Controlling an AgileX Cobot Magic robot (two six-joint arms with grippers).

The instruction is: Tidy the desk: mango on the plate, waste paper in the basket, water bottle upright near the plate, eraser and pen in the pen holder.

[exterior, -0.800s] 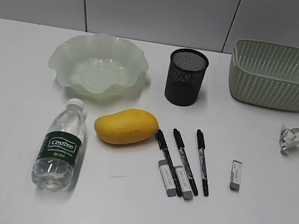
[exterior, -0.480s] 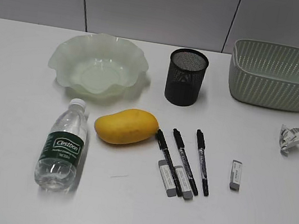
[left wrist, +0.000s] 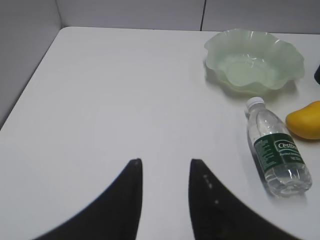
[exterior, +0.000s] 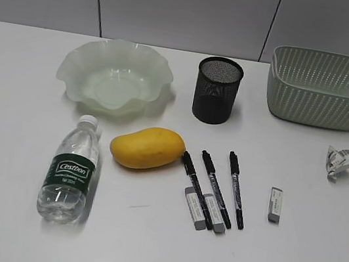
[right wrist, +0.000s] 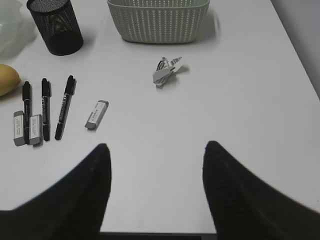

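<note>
The desk (exterior: 7, 224) carries every item, and neither arm appears in the exterior view.

**Left gripper** (left wrist: 165, 172): the two dark fingers stand apart with a narrow gap between them. Nothing sits in the gap. The gripper hangs over bare desk, well to the left of the water bottle (exterior: 71, 169).

**Right gripper** (right wrist: 156, 155): the fingers stand wide apart. Nothing sits between them. The gripper hangs over bare desk, with the waste paper (right wrist: 165, 71) beyond it and clear of both fingers.

**Object positions**
- The water bottle lies on its side at front left, cap toward the plate (exterior: 78, 66).
- The plate sits at rear left with nothing in it.
- The mango (exterior: 147, 147) lies on the desk between the bottle and the pens, in front of the plate.
- The pen holder (exterior: 217, 90) stands upright at rear centre.
- Three black pens (exterior: 210, 180) lie side by side in front of the pen holder.
- Two erasers (exterior: 204, 210) lie against the near ends of the pens.
- A third eraser (exterior: 275, 204) lies alone to their right.
- The basket (exterior: 325, 88) stands at rear right.
- The waste paper lies on the desk just in front of the basket, outside it.
</note>
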